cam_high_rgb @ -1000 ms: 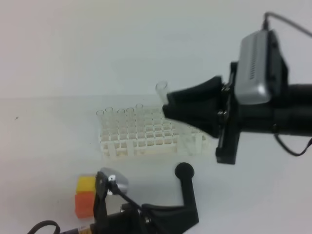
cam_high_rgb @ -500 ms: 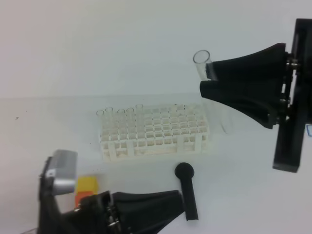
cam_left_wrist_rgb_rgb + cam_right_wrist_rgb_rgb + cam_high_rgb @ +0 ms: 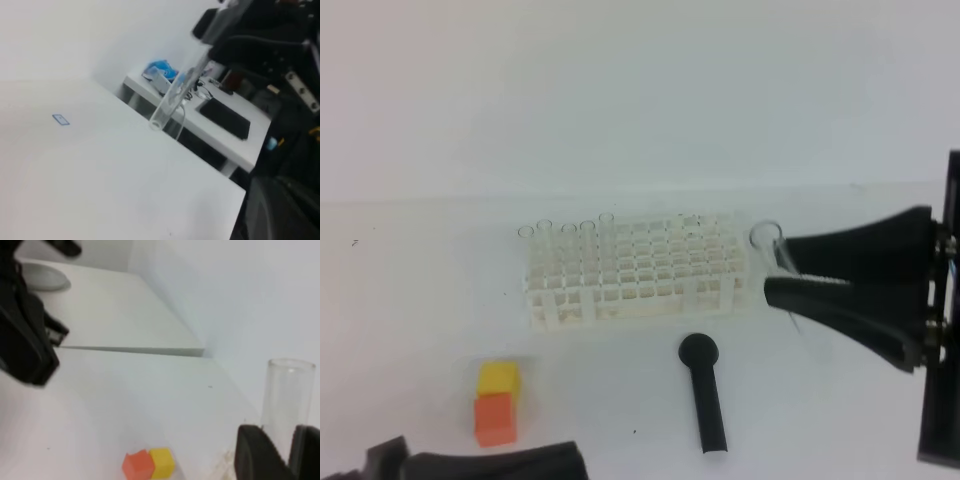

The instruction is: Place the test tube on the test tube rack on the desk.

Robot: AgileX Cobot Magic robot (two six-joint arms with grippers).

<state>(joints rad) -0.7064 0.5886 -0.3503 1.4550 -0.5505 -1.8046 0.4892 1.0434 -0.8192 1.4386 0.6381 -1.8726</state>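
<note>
My right gripper (image 3: 778,267) is shut on a clear test tube (image 3: 764,237), held tilted just right of the white test tube rack (image 3: 630,270) and above the desk (image 3: 420,290). In the right wrist view the tube (image 3: 288,395) stands between my two black fingers (image 3: 255,452). The left wrist view shows the same tube (image 3: 172,97) hanging over the desk. Several other tubes (image 3: 566,232) stand in the rack's back left holes. My left gripper (image 3: 490,465) shows only as a black shape at the bottom left edge; its jaws are hidden.
A black round-headed tool (image 3: 705,395) lies in front of the rack. A yellow cube (image 3: 498,378) and an orange cube (image 3: 493,418) sit at the front left, and show in the right wrist view (image 3: 149,463). The left arm (image 3: 25,340) is at that view's left.
My right gripper lifted the tube up and right away from the rack, then came down to the rack's right side. My left arm drew back to the bottom left edge.
</note>
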